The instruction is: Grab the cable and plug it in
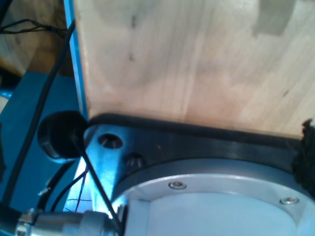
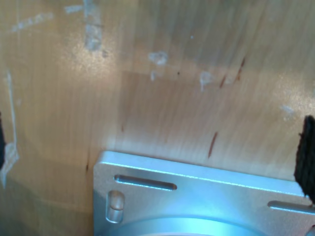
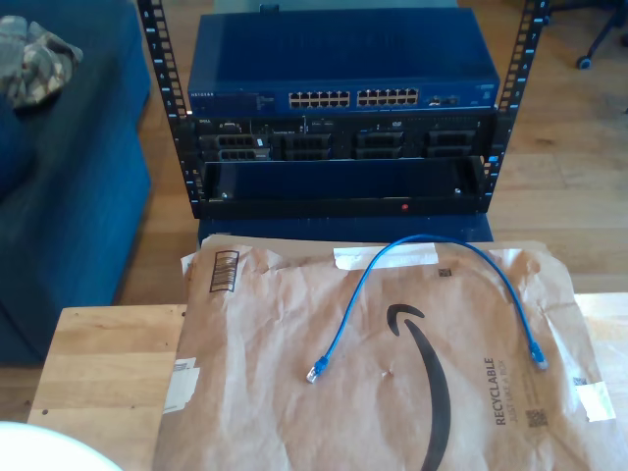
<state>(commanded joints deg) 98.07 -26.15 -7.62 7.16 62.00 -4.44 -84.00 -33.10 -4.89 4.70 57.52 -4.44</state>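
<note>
The thin blue cable point(image 3: 358, 294) lies in an arch on brown packing paper point(image 3: 392, 412) in the exterior view. One clear plug point(image 3: 314, 373) rests near the paper's middle, and the other plug point(image 3: 539, 361) lies toward the exterior view's right. My first gripper point(image 1: 157, 147) looks down on a round metal arm base and bare wood, with one dark pad point(image 1: 308, 147) at the picture's edge. My second gripper point(image 2: 155, 147) hangs over a slotted metal plate, its dark pads point(image 2: 307, 157) far apart. Nothing sits between either pair of fingers.
Behind the paper a rack holds a blue network switch point(image 3: 339, 74) with a row of ports point(image 3: 358, 98), over black units. The wooden table point(image 3: 98, 363) carries the paper. Blue furniture point(image 3: 59, 177) stands at the exterior view's left. Black wires point(image 1: 93, 182) run beside the first arm's base.
</note>
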